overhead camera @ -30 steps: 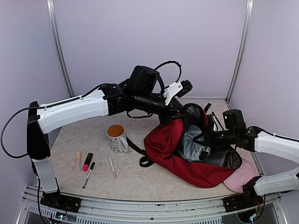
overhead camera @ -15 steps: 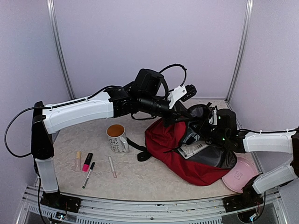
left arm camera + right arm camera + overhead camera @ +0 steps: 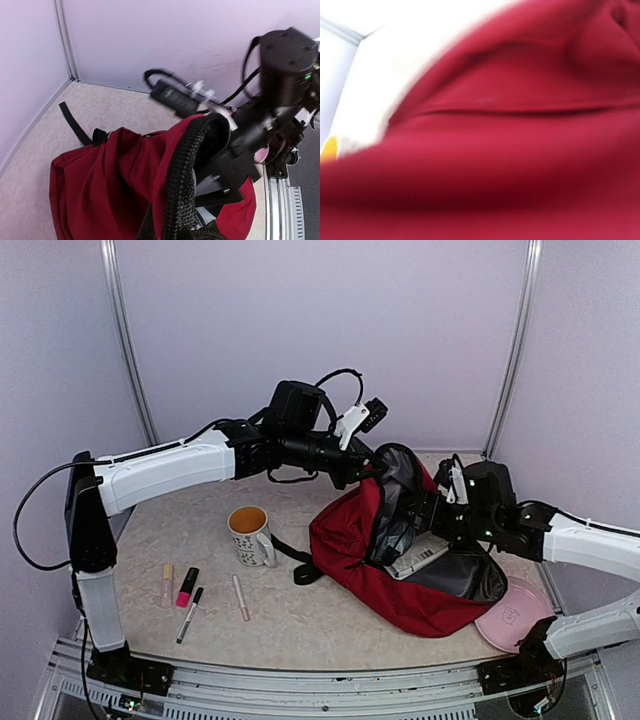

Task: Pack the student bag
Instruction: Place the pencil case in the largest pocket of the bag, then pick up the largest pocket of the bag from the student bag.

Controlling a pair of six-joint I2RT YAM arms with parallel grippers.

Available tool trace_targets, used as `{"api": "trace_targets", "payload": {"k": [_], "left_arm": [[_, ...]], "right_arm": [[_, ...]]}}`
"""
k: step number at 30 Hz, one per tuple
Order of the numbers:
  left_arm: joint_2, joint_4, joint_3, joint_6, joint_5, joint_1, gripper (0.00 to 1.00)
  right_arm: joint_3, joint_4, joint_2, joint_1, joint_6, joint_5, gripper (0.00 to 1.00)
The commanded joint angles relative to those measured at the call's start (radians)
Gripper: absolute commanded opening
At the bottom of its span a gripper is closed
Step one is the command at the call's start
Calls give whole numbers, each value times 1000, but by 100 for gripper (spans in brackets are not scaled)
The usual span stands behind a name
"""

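Dark red fabric backpack [image 3: 350, 540]: mouth pulled higher than before.
Left claw [image 3: 372, 472] clenched on its rim; backpack lies right of centre on the table [image 3: 300, 625]; flat grey-white item [image 3: 417, 558] in the mouth; right claw [image 3: 440, 518] beside it, grip unreadable.

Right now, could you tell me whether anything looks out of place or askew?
Yes: a flat pale item lies askew in the open mouth of the bag, not fully in. The mug stands close to its strap and might tip.
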Motion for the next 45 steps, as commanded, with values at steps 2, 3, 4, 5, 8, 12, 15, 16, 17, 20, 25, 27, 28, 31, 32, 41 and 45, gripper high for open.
{"api": "trace_targets", "payload": {"k": [2,3,4,5,8,12,15,16,17,20,25,27,28,31,32,41,45], "left_arm": [[-16,57,-41,-53,-5,14,0],[-19,57,-48,-52,-7,14,0],[-23,57,-57,-52,-7,14,0],[-27,58,-65,-53,-5,14,0],[-37,66,-92,-61,2,7,0],[-39,42,-104,-47,-3,-9,0],[-58,34,-131,-39,-18,-16,0],[-67,38,-146,-38,-25,-19,0],[-74,42,-159,-38,-33,-21,0],[-88,46,-192,-34,-42,-29,0],[-96,60,-226,-47,-37,-49,0],[-88,51,-225,-37,-45,-65,0],[-86,47,-222,-33,-48,-71,0],[-78,48,-214,-30,-42,-85,0],[-77,49,-210,-32,-41,-88,0],[-180,48,-268,-20,-105,-94,0],[-239,54,-353,-20,-130,-105,0]], "right_arm": [[82,-456,-186,28,-78,69,89],[89,-490,-214,28,-83,58,88],[95,-511,-244,28,-85,49,87],[102,-528,-271,28,-91,42,85],[117,-539,-321,28,-136,19,70],[158,-568,-308,28,-181,-15,65],[191,-620,-304,24,-212,106,62],[191,-626,-303,12,-230,138,61],[188,-630,-294,-11,-246,152,60],[178,-624,-253,-98,-286,145,52],[137,-506,-195,-161,-329,2,42],[129,-485,-182,-162,-335,-44,42],[122,-483,-177,-162,-335,-52,42],[101,-497,-168,-162,-327,-52,42],[95,-504,-169,-162,-324,-52,42],[52,-545,-222,-209,-337,49,40],[57,-510,-223,-255,-366,34,33]]}}
